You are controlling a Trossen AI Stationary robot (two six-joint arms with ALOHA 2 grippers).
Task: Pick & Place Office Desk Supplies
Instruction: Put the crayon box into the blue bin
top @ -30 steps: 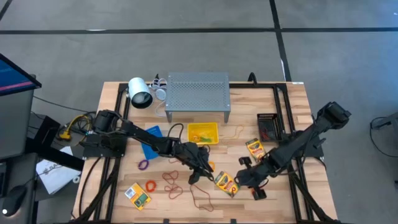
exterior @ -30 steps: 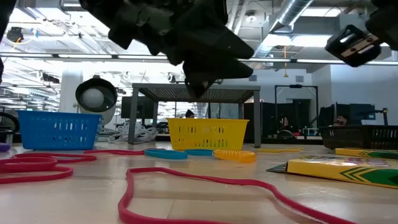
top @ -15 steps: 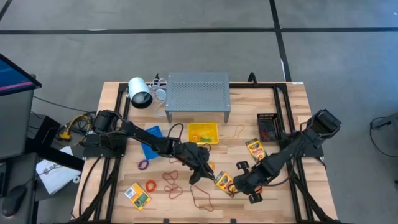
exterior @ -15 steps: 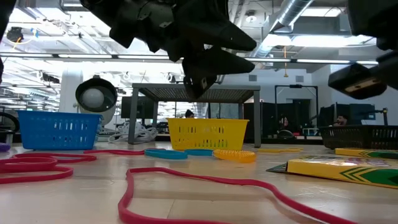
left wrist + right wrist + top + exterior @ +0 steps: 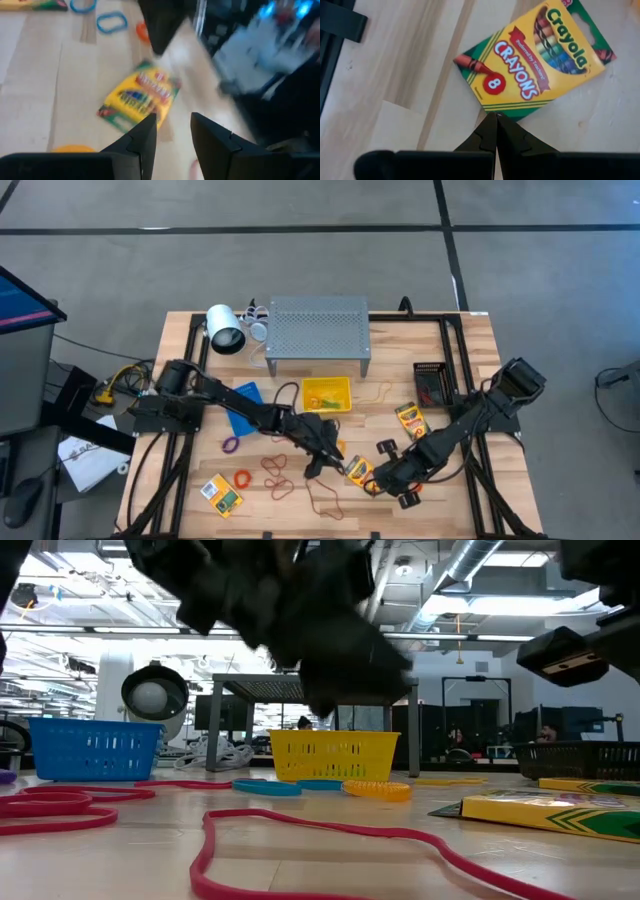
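A yellow-green crayon box (image 5: 357,471) (image 5: 535,70) lies flat on the table near its front edge, between my two grippers. My left gripper (image 5: 172,132) (image 5: 313,466) hovers open on the box's left side, pointing at it, with nothing between its fingers. My right gripper (image 5: 495,119) (image 5: 379,477) is shut and slants down at the box's right side. Two more crayon boxes (image 5: 410,418) (image 5: 222,493) lie flat farther off. Rubber bands lie loose on the wood: purple (image 5: 230,445), orange (image 5: 242,478), red (image 5: 273,465) and brown (image 5: 325,500). My right gripper's shut fingertips (image 5: 491,125) stand at one corner of the crayon box (image 5: 506,114), coming from above at a slant. Whether they touch that corner, I cannot tell. The box lies flat on the table, printed face up.
A yellow bin (image 5: 327,393), a blue bin (image 5: 243,405) and a black bin (image 5: 432,381) stand behind the work area. The grey perforated shelf (image 5: 318,325) and a white lamp head (image 5: 225,330) stand at the far edge. A long red band (image 5: 330,832) lies near the front edge.
My right gripper has come down to the crayon box, staying shut. My left gripper has dipped a little and stays open. The crayon box has not moved.
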